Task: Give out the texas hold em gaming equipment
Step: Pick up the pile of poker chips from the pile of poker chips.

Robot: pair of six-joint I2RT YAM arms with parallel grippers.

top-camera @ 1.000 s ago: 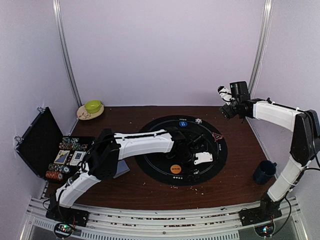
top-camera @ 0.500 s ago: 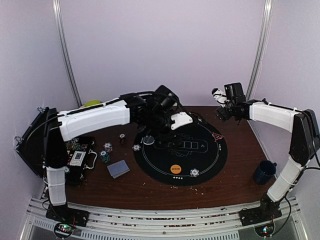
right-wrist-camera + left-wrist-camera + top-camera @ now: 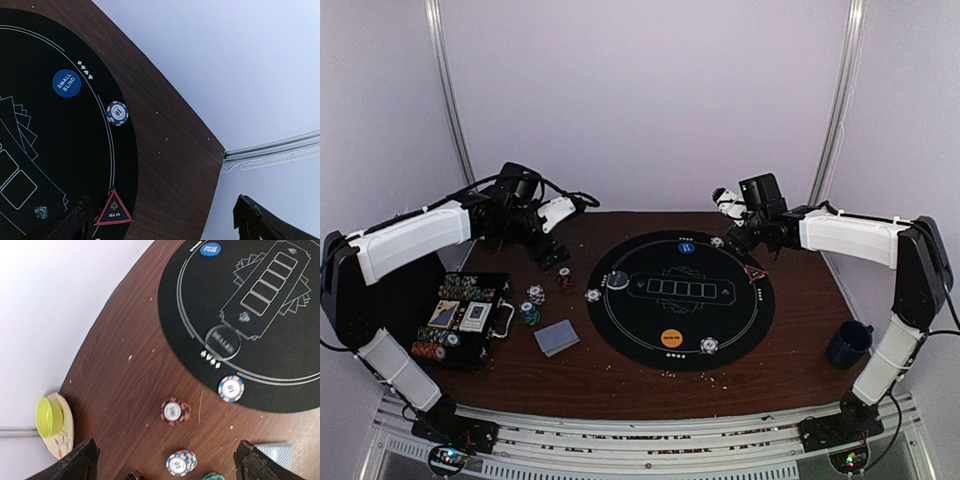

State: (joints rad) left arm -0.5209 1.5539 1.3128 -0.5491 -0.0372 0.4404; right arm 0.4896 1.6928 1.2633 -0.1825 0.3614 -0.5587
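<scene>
Poker chips (image 3: 175, 410) — below left gripper (image 3: 167, 445)

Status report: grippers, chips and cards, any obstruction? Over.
Both open, empty: left gripper above loose chips, right gripper above far edge of mat. Face-down card deck beside mat. No obstruction seen.

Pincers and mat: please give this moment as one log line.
left pincer open, empty | right pincer open, empty | blue disc on mat | deck off mat

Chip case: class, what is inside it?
Rows of poker chips and two cards lie in the case; anything beneath them is covered and cannot be seen.
</scene>
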